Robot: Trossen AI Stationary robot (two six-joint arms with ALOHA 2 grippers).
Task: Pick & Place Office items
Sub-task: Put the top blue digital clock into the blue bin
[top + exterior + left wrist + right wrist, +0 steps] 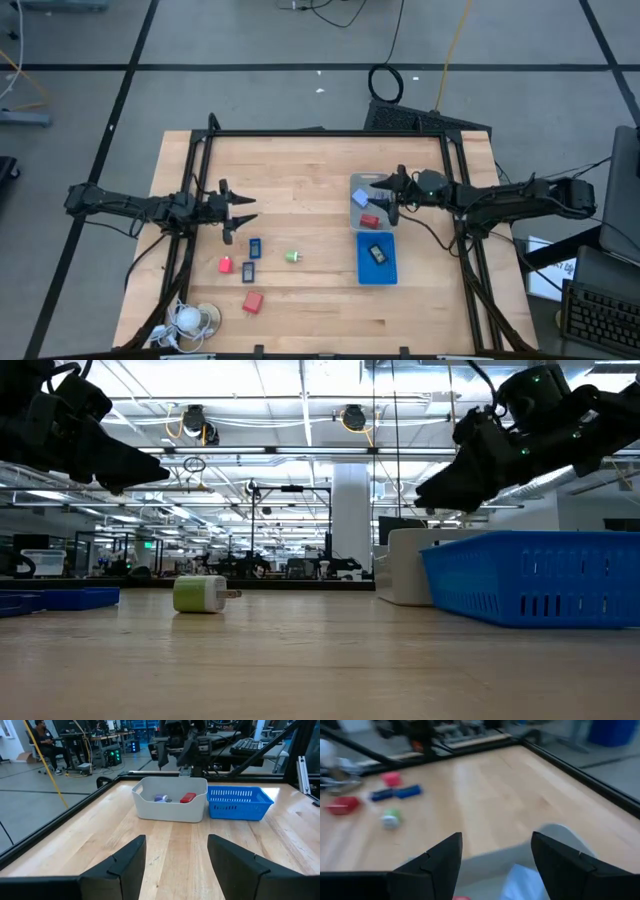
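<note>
Five small office items loose on the wooden table [320, 170]: two red blocks [252, 301], two dark blue rectangular pieces [254, 246], one green bit [292, 256]. Three more already in trays: light-blue cube [361, 197] and red block in pale tray [355, 184]; dark piece in blue mesh tray [363, 272].

Step in hand: between picks.
- Right gripper [383, 195]: part open, empty, over pale tray.
- Left gripper [243, 212]: part open, empty, just beyond loose items.

Next, probably: move right gripper over red block in pale tray.
</note>
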